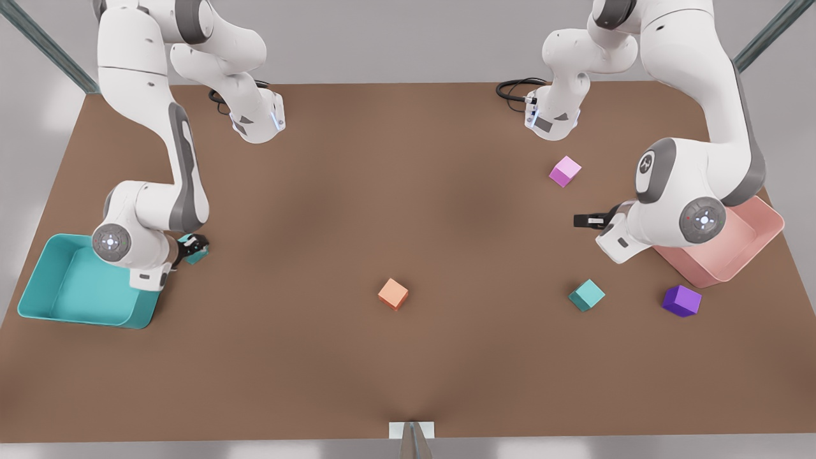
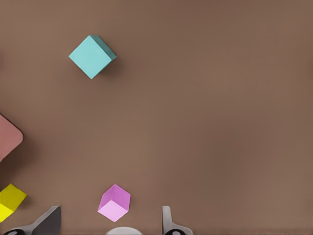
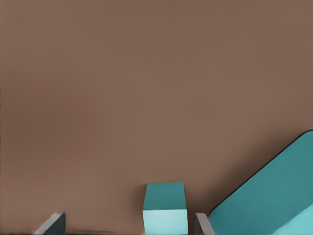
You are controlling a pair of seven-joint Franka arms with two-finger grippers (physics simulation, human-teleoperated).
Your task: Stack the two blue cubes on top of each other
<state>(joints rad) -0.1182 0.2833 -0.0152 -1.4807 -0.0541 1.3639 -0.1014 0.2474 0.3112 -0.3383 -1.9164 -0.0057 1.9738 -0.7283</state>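
Right gripper (image 1: 193, 247) by the teal bin (image 1: 38, 280): fingers spread above one blue cube (image 1: 197, 254), grip not yet closed | second blue cube (image 1: 586, 295) sits loose, well apart | left gripper (image 1: 590, 220) waits, fingers apart | you've stacked nothing.

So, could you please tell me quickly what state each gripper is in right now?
Left gripper: open, empty, above the table near the pink bin.
Right gripper: open above a teal cube, not yet gripping.
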